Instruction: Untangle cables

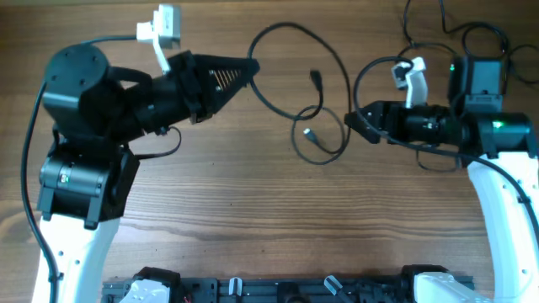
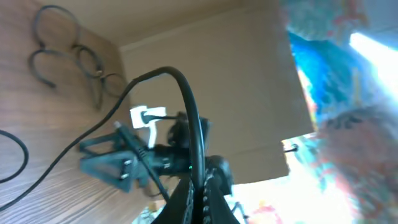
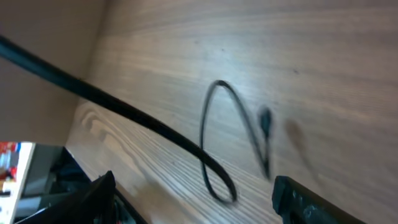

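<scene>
From overhead, the left fingers [image 1: 237, 74] are pinched shut partway along one of the cables [image 1: 295, 26]. The strand leaves their tips, arcs away over the surface [image 1: 253, 210] and curls down into a loose loop just ahead of the right fingers [image 1: 357, 118], with a small plug end [image 1: 317, 80] lying inside the arc. That grip looks meant as an anchor: with one cable pinned, the other arm can draw loops apart without the whole bundle sliding. The right fingers point straight at the loop, close to it but apart from it, probably lining up for a pick at the crossing. In the left wrist view, the cables [image 2: 186, 99] rise from between the closed left fingers [image 2: 214, 208] as a stiff hoop, then drop to the wood on the far side. This shows the strand is lifted off the surface at the tips, not pressed flat. The right fingers [image 2: 102, 160] show in the distance beyond the hoop. In the right wrist view, the right fingers [image 3: 305, 199] stand wide with nothing between them. The cables [image 3: 155, 131] run diagonally in front of the tips and fold back into a narrow loop lying between and just beyond the two fingers. That wide stance suits straddling the loop, but the blur leaves it unclear which strand lies on top.
</scene>
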Controlling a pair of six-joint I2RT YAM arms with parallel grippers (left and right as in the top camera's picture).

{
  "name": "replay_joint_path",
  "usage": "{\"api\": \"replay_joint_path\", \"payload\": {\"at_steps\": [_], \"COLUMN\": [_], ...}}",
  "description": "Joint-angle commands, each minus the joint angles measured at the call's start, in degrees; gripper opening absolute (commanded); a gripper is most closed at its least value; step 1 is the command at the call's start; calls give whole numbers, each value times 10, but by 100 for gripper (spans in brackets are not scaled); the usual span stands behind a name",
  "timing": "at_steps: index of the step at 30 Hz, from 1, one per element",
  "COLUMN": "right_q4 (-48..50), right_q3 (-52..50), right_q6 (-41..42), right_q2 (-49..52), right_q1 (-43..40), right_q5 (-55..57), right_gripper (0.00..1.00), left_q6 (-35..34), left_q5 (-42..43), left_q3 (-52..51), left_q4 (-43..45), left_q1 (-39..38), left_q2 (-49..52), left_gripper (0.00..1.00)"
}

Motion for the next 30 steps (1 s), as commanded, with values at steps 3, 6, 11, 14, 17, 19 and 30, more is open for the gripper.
{"api": "replay_joint_path", "payload": {"at_steps": [3, 6, 11, 14, 17, 19, 30], "right_q4": [47, 14, -20, -15, 17, 27, 71], "right_q3": [-3, -3, -3, -3, -3, -3, -3], "right_q6": [103, 162, 242, 239, 178, 205, 275], "right_q2": [10, 31, 47, 47, 49, 54, 62], "right_q1": [81, 91, 78, 65, 66, 71, 157], "right_q5": [147, 332, 490, 436, 230, 151, 171], "right_gripper": [82, 46, 4, 21, 50, 51, 57], "left_q6": [-99, -125, -122, -122, -114, -92, -80], "left_q5": [33, 65, 70, 88, 86, 81, 34], "left_q3": [10, 10, 10, 10, 10, 10, 10], "left_q4": [37, 92, 72, 68, 69, 62, -43], "left_q1": [1, 2, 42, 72, 73, 73, 72], "left_q2": [-4, -4, -4, -4, -1, 3, 41], "left_gripper": [4, 4, 4, 4, 4, 4, 4]}}
